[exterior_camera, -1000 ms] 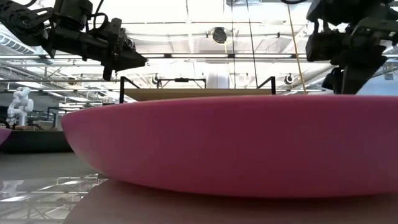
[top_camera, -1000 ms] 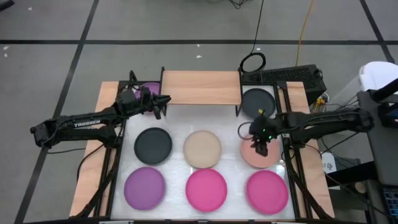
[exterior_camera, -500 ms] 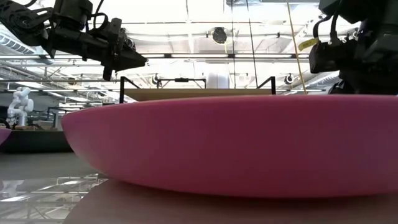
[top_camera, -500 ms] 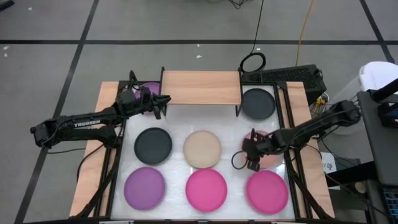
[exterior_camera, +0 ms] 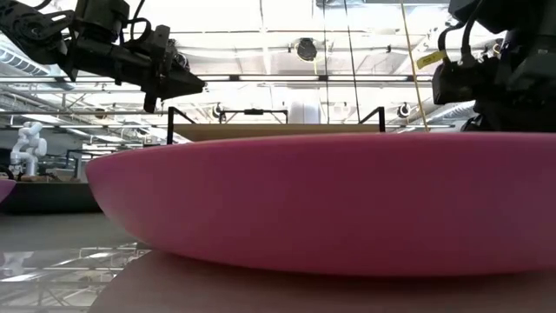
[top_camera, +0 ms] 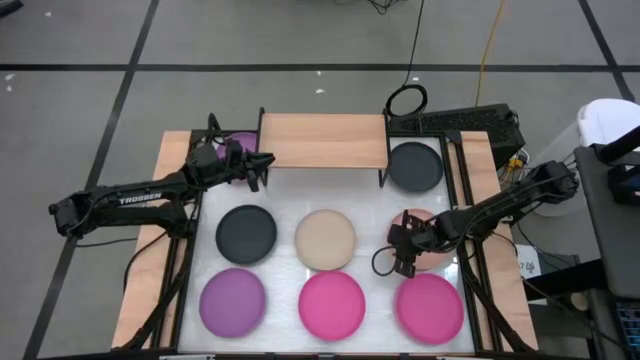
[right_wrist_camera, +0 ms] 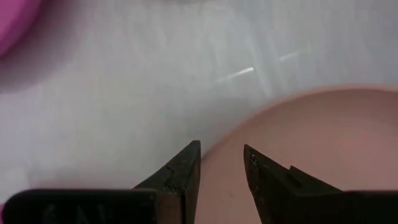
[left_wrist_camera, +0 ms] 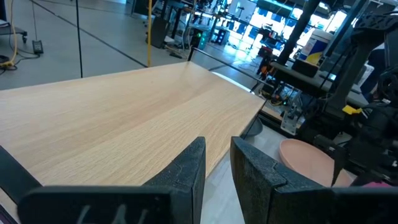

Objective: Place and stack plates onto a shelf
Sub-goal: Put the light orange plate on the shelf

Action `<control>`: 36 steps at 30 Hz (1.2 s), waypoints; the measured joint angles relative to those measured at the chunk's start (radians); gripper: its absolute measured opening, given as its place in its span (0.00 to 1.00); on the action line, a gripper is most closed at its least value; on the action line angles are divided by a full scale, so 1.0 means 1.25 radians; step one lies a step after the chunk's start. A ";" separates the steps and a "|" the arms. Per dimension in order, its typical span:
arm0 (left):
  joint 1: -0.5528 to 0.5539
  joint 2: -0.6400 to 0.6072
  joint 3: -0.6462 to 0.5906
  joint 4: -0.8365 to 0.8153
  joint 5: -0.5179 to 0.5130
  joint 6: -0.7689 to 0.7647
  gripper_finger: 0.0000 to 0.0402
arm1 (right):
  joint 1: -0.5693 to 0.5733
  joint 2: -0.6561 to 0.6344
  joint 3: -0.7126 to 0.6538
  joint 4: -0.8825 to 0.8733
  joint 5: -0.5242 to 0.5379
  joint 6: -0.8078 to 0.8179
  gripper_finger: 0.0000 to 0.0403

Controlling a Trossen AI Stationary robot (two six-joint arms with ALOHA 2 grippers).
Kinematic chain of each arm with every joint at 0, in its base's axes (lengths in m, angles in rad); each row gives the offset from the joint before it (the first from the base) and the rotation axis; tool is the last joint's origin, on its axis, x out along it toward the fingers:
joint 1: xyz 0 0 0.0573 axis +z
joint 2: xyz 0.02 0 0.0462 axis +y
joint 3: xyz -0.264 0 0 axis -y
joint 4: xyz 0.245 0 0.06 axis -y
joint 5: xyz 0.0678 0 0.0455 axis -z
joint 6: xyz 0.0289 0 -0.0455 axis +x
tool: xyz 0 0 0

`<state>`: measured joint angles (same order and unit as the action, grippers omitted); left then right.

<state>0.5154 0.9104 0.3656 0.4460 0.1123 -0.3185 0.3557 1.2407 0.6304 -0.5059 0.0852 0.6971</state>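
1. Shelf [top_camera: 323, 140] stands at the table's far edge, its top bare.
2. Salmon plate [right_wrist_camera: 311, 149] lies on the table, right of the beige plate [top_camera: 325, 240].
3. Right gripper [right_wrist_camera: 222, 163], fingers slightly parted, straddles the salmon plate's rim.
4. Left gripper [left_wrist_camera: 216, 167], fingers narrowly parted, empty, hovers at the shelf's left end.

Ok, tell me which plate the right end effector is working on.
The salmon pink plate in the middle row, right end. The right end effector sits at its edge, fingers straddling the rim; no arm is touching the other plates.
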 joint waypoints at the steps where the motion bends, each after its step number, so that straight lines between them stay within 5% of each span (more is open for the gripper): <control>1: 0.000 0.000 0.000 0.000 0.000 0.000 0.20 | 0.000 0.003 0.000 -0.002 0.000 0.002 0.26; 15: 0.000 0.000 0.000 0.000 0.000 0.000 0.20 | 0.000 0.117 0.003 0.013 0.002 0.013 0.24; 26: 0.000 0.000 0.000 0.000 0.000 0.000 0.20 | 0.000 0.070 0.001 0.015 0.001 -0.016 0.03; 36: 0.000 0.000 0.000 0.000 0.000 0.000 0.20 | 0.000 0.012 -0.002 0.013 -0.004 -0.023 0.00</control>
<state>0.5152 0.9104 0.3656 0.4461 0.1123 -0.3185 0.3557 1.2560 0.6277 -0.4891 0.0796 0.6678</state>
